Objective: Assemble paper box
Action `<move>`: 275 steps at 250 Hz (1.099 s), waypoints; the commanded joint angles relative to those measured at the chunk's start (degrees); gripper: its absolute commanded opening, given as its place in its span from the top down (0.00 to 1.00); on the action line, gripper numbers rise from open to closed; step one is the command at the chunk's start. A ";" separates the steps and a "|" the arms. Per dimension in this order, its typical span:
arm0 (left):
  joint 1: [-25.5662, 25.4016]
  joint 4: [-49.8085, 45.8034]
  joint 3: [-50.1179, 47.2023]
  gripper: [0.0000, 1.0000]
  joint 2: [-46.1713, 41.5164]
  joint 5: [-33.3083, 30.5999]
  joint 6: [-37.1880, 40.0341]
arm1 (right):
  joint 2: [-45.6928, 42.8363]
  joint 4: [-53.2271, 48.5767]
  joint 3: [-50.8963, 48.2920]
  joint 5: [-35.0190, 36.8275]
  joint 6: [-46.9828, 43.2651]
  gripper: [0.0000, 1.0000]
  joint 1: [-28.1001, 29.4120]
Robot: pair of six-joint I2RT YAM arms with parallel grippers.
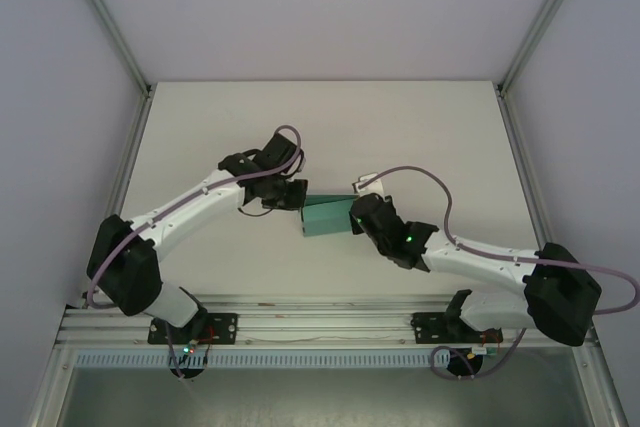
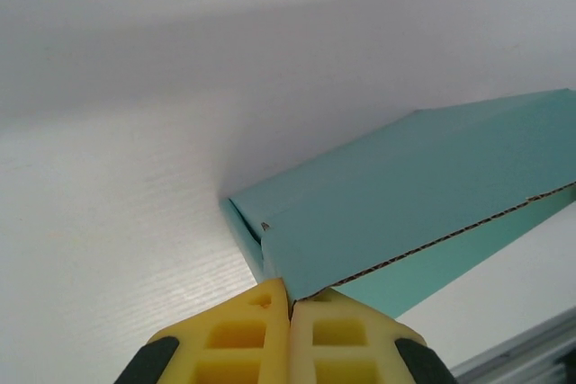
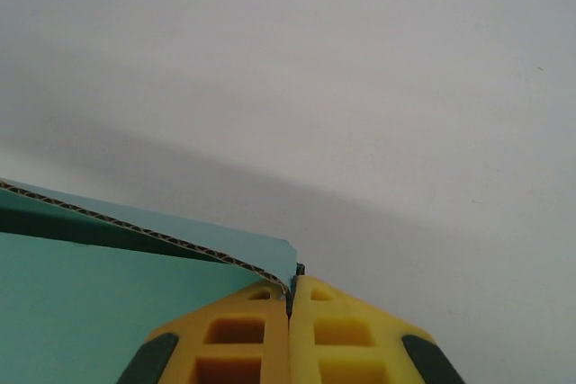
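Observation:
The paper box (image 1: 325, 217) is a teal-green folded card lying near the middle of the white table (image 1: 420, 127), between my two arms. My left gripper (image 1: 301, 207) is at its left end. In the left wrist view the yellow fingers (image 2: 243, 334) are shut, pinching a corner of the box's upper panel (image 2: 405, 213), whose corrugated edge shows. My right gripper (image 1: 353, 218) is at the box's right end. Its yellow fingers (image 3: 351, 339) are shut too, with the corner of a teal flap (image 3: 90, 312) nipped in the seam between them.
An aluminium rail (image 1: 320, 322) carrying both arm bases runs along the table's near edge. Grey walls and metal frame posts (image 1: 105, 22) close in the left, right and far sides. Cables loop over each arm.

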 commanded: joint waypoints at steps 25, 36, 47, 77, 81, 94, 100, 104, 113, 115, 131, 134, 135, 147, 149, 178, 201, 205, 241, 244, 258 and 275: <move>1.36 -8.71 4.27 1.00 2.34 5.09 -0.80 | 0.92 -6.36 -1.63 -1.06 1.33 1.00 1.06; 1.97 -9.56 5.22 1.00 2.91 6.22 -1.04 | 0.91 -6.27 -1.61 -0.62 1.65 1.00 1.12; 2.22 -10.45 5.95 1.00 3.33 5.10 -2.57 | 0.88 -6.39 -1.53 -0.58 1.81 1.00 1.19; 2.25 -5.39 2.96 1.00 3.50 6.79 -7.26 | 1.20 -5.90 -1.40 0.10 3.39 1.00 1.53; 2.26 -4.69 2.40 1.00 3.59 7.29 -7.49 | 1.32 -5.70 -1.42 0.22 3.54 1.00 1.62; 2.22 -2.90 0.78 1.00 3.52 7.35 -7.51 | 1.68 -5.32 -1.44 0.12 3.59 1.00 1.81; 2.18 -2.13 -0.10 1.00 3.39 6.86 -7.31 | 1.86 -5.22 -1.37 0.13 3.67 1.00 1.90; 2.14 -1.73 -0.58 1.00 3.23 6.17 -7.40 | 2.00 -5.16 -1.36 0.13 3.68 1.00 1.91; 1.94 -1.41 -1.53 1.00 2.93 4.28 -7.89 | 2.26 -5.18 -1.21 0.17 3.68 1.00 1.90; 1.86 -1.32 -1.64 1.00 2.87 3.90 -7.84 | 2.25 -5.21 -1.17 0.17 3.68 1.00 1.85; 0.69 -0.67 -2.67 1.00 2.27 0.73 -7.64 | 2.49 -5.57 -0.86 0.39 3.68 1.00 1.99; 0.42 -0.48 -2.88 1.00 2.09 0.15 -7.60 | 2.55 -5.56 -0.79 0.58 3.68 1.00 2.00; 0.29 -0.40 -2.91 1.00 2.02 -0.04 -7.54 | 2.59 -5.57 -0.80 0.57 3.68 1.00 1.99; -1.11 0.16 -3.80 1.00 1.30 -2.43 -7.05 | 2.56 -5.33 -0.80 1.12 3.76 1.00 2.01; -1.32 0.26 -3.95 1.00 1.14 -2.94 -7.04 | 2.52 -5.25 -0.87 1.22 3.70 1.00 2.01; -5.05 2.13 -7.38 1.00 -1.39 -10.85 -7.03 | 2.36 -3.11 -1.71 1.49 3.33 1.00 2.07; -8.80 4.26 -11.07 1.00 -3.64 -17.92 -7.64 | 1.96 -0.76 -2.99 0.94 3.10 1.00 2.16; -9.58 4.80 -11.87 1.00 -4.03 -19.09 -7.83 | 1.91 -0.35 -3.34 1.04 3.00 1.00 2.27; -15.04 13.04 -19.43 1.00 -5.53 -23.18 -11.60 | 1.47 2.69 -5.72 0.48 2.73 1.00 2.25; -15.36 13.87 -19.91 1.00 -5.45 -23.18 -11.87 | 1.52 2.69 -5.72 0.35 2.72 1.00 2.26; -16.63 16.99 -22.22 1.00 -5.15 -24.68 -13.49 | 1.37 2.81 -5.92 -0.05 2.79 1.00 2.26; -17.37 18.66 -24.25 1.00 -4.92 -26.24 -15.28 | 1.09 3.02 -6.15 -0.49 3.27 0.99 2.26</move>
